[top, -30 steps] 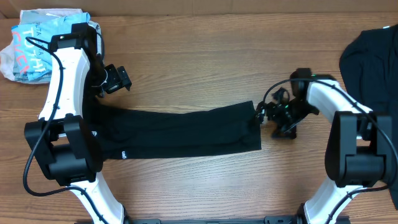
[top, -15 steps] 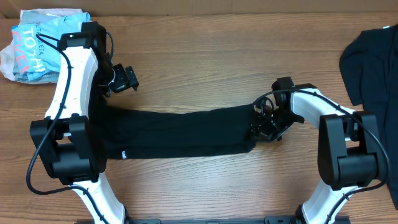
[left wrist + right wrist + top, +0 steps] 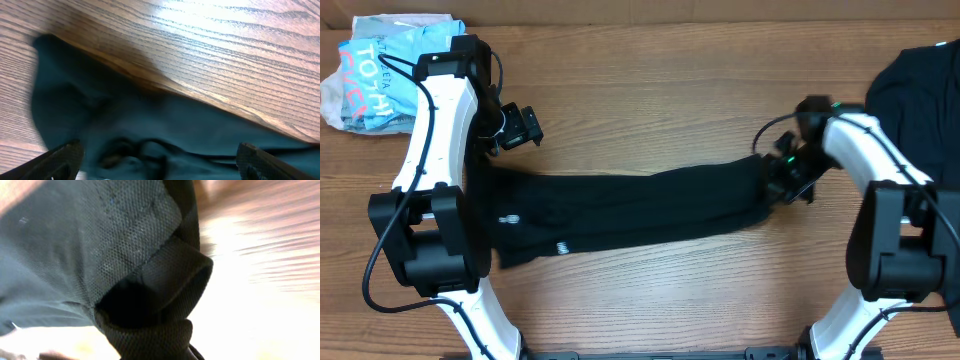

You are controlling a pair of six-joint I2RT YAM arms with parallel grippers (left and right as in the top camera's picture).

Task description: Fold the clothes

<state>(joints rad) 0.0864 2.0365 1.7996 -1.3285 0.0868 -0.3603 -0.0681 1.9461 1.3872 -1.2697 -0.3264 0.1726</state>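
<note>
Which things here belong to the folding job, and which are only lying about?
Job: long black T-shirt, gripped at its end by the right gripper; black clothes pile at the far right.
Lying about: blue printed bundle, far left corner.

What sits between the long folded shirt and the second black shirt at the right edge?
Overhead view: only the right gripper, jaws shut on the folded shirt, and its arm; otherwise bare table.
</note>
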